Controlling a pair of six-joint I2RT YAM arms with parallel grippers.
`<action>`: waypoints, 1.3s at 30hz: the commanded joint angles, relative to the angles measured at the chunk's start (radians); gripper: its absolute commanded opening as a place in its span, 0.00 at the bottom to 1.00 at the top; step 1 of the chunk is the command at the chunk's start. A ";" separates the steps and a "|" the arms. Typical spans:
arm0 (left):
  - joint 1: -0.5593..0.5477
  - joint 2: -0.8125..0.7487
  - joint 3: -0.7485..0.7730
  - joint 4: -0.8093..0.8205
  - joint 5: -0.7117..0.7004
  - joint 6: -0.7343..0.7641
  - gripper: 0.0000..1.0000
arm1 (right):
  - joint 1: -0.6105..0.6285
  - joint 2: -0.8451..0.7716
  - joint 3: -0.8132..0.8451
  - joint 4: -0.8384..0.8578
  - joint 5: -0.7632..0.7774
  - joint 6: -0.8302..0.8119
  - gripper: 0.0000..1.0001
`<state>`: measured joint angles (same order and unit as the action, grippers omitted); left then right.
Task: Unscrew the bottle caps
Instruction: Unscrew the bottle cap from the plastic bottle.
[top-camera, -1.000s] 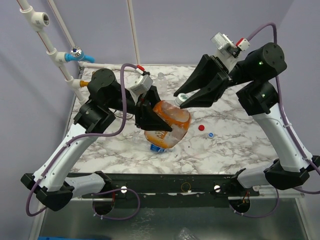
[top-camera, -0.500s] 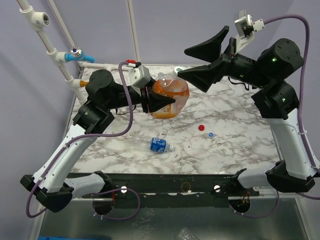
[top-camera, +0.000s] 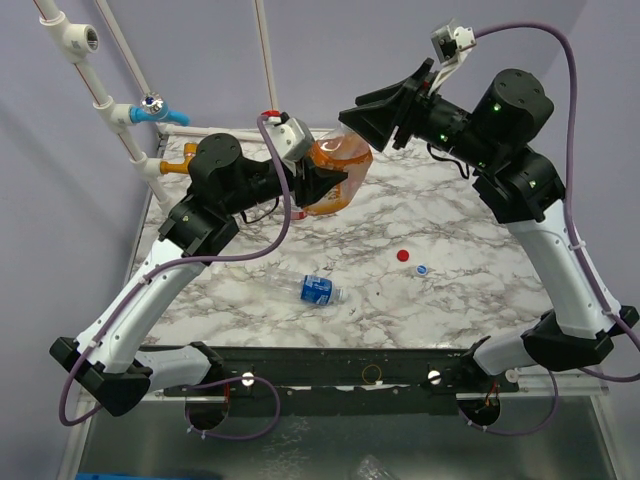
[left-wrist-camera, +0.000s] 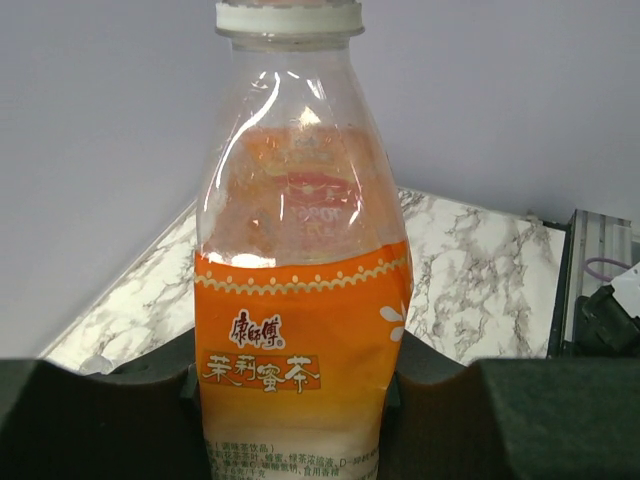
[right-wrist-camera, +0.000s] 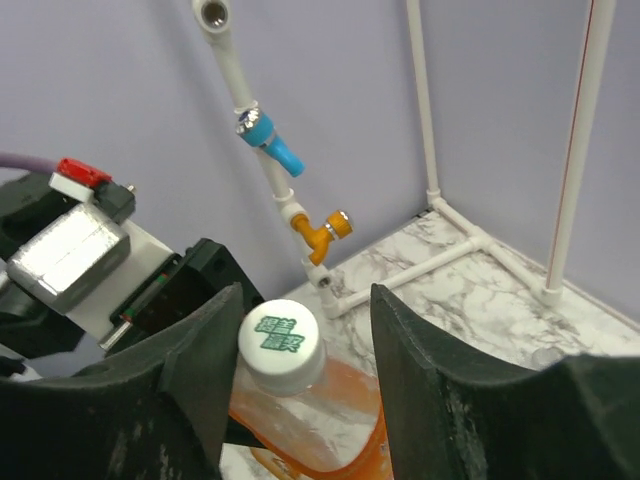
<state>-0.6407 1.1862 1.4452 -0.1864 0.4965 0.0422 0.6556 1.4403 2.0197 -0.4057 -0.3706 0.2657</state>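
Observation:
My left gripper is shut on the squat orange bottle and holds it in the air above the back of the marble table. The left wrist view shows the bottle upright between my fingers, with its white cap on. My right gripper is open and straddles that cap, which sits close to its left finger. A blue-labelled bottle lies on the table. A red cap and a blue-and-white cap lie loose to its right.
A white pipe frame with a blue valve and an orange tap stands at the back left, close behind the held bottle; the tap also shows in the right wrist view. A rail runs along the table's front edge.
My left gripper has carried the orange bottle back, uncovering the blue-labelled bottle. My right gripper has swung back and now has the cap between its fingers.

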 joint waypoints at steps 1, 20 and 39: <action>0.001 -0.001 0.016 0.001 -0.033 0.014 0.00 | 0.009 0.009 -0.018 0.064 0.048 0.008 0.51; -0.001 -0.007 0.011 0.005 -0.020 -0.006 0.00 | 0.010 -0.031 -0.060 0.085 0.035 0.002 0.04; -0.004 -0.044 0.017 0.031 0.821 -0.307 0.00 | -0.011 -0.104 -0.192 0.519 -1.126 0.245 0.01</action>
<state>-0.6529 1.1503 1.4452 -0.1696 1.1690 -0.1867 0.6506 1.3529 1.9030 -0.1947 -1.2011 0.2970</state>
